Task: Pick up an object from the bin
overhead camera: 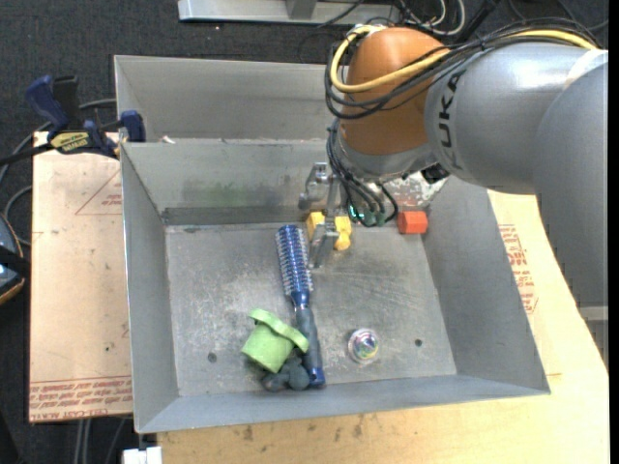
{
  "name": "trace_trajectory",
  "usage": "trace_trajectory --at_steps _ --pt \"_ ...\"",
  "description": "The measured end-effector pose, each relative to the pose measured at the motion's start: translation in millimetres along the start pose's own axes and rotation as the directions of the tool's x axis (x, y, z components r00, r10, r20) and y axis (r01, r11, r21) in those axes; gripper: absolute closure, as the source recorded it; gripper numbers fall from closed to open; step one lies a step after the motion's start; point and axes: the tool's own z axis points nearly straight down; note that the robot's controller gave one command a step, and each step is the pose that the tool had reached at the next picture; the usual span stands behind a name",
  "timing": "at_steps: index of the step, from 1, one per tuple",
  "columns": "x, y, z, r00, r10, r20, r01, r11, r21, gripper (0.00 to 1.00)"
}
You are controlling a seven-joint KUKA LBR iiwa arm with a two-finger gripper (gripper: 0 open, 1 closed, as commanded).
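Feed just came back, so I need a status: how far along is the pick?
Done: the gripper sits low in the bin, beside the top end of the blue ribbed brush. In hand: nothing clearly held. Left: grasp and lift.

I see an even, moderately bright light falling from above. The bin (145, 288) takes it softly. Its grey floor has a pale, mottled sheen near the middle, and the back wall at 12 o'clock looks darker. The arm (522, 104) lays a soft-edged shadow beneath itself at about 1 o'clock. There is a broad highlight on the orange cover (387, 75) and a small bright glint on the silvery round thing (364, 345) at 5 o'clock. The green piece (269, 344) at 7 o'clock casts hardly any shadow. The floor (97, 17) around the bin reads dark and gives no glare.
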Motion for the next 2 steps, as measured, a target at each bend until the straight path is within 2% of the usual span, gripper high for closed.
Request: trace_trajectory --at_steps 1,2 --pt "66.8 -5.4 76.1 0.992 -0.124 -0.002 0.124 0.992 0.001 0.00" --pt "136.1 34.3 17.5 0.876 -0.481 0.007 0.481 0.876 0.002 0.00"
